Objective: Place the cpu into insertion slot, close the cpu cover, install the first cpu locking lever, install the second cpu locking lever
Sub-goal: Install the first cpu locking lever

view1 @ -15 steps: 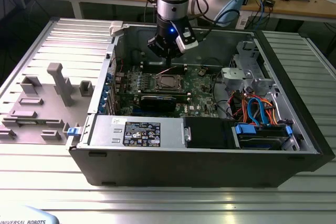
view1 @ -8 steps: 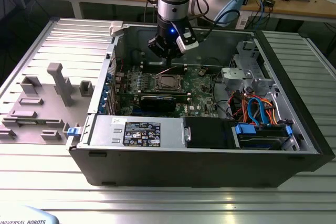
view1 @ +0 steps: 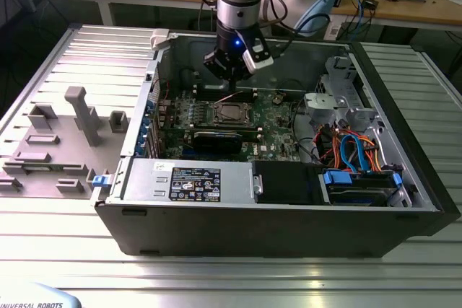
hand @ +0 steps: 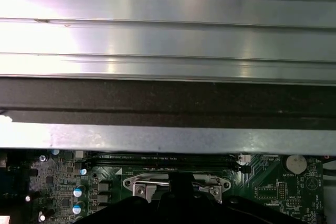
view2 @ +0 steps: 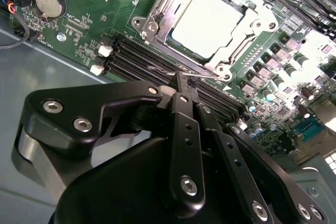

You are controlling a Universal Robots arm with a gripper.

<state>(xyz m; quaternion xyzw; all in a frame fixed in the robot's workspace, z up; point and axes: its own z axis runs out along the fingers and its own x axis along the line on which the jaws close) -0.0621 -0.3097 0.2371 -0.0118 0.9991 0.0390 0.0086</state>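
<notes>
The cpu [view2: 210,17] lies flat in the insertion slot [view2: 264,24], its silver top showing through the window of the cpu cover [view2: 161,11], which is folded down over it. In the exterior view the cpu [view1: 229,112] sits mid-motherboard, with my gripper [view1: 229,77] hanging just behind and above it. In the second wrist view my gripper [view2: 181,80] has its black fingers [view2: 182,124] pressed together next to a thin wire cpu locking lever [view2: 160,69], which runs along the socket's edge. The first wrist view shows the socket's rim [hand: 137,185].
Long memory slots [view2: 131,64] run beside the socket, and a coin battery [view2: 49,3] sits further off. A black card [view1: 216,142], a power supply [view1: 188,178] and coloured cables [view1: 354,149] share the open case. The case wall [hand: 168,139] stands close behind the socket.
</notes>
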